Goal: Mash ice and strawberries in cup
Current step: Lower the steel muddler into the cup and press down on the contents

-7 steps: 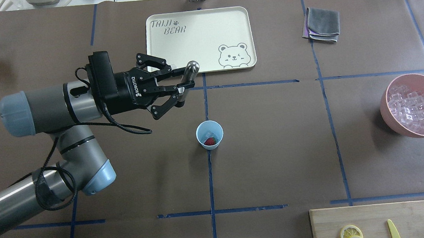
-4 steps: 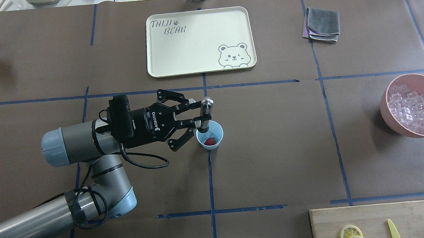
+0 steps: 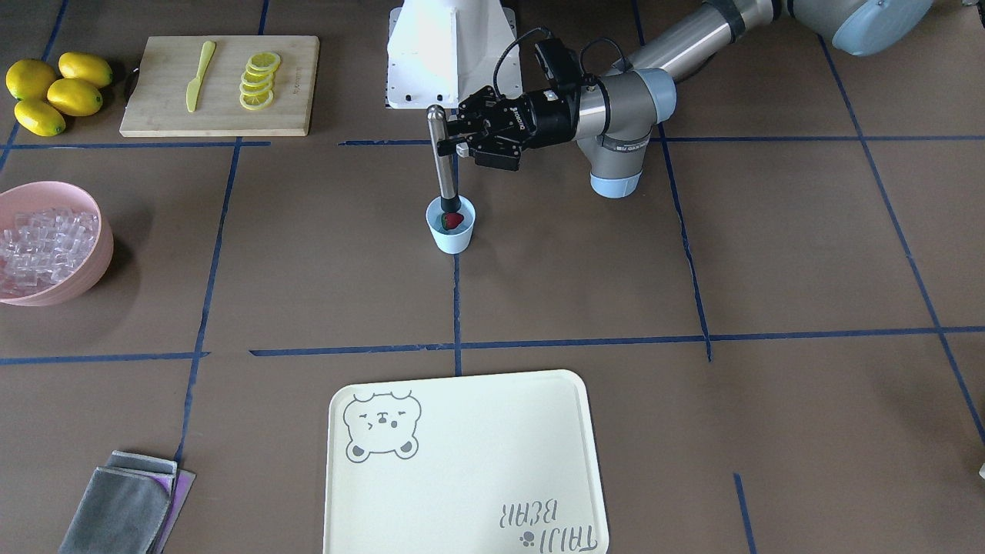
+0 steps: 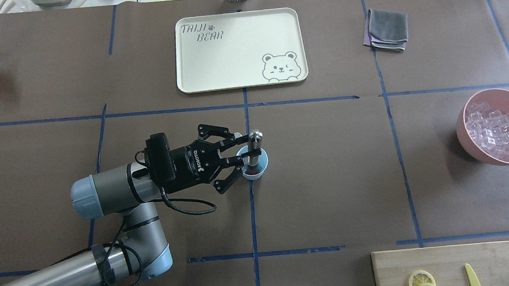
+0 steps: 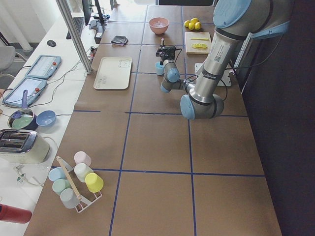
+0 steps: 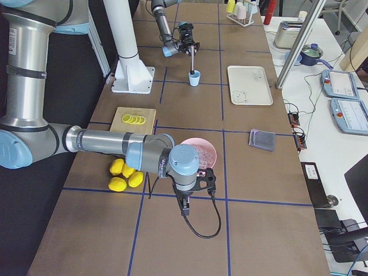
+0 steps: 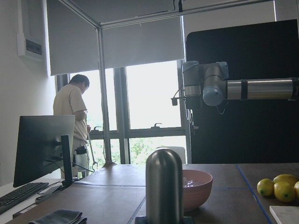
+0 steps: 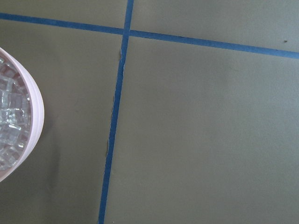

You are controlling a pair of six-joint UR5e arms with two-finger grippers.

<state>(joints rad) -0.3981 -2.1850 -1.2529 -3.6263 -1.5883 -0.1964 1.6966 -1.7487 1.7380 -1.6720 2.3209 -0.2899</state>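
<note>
Currently | my left gripper (image 4: 242, 154): jaws pinching muddler (image 3: 444, 165), upright, tip inside cup (image 3: 452, 238) | strawberry (image 3: 454, 221): in cup beside tip; ice there not discernible | method: I press straight down, centred, gently, lest cup tip | my right gripper: jaws open

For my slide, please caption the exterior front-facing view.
Left hand holds a silver metal pestle, its tip inside the small light blue plastic cup with a red strawberry.

Bright windows (image 7: 154, 98), blinds (image 7: 140, 44) half-lowered; white side desk (image 5: 61, 98); monitor (image 7: 44, 144); black partition (image 7: 243, 135).
</note>
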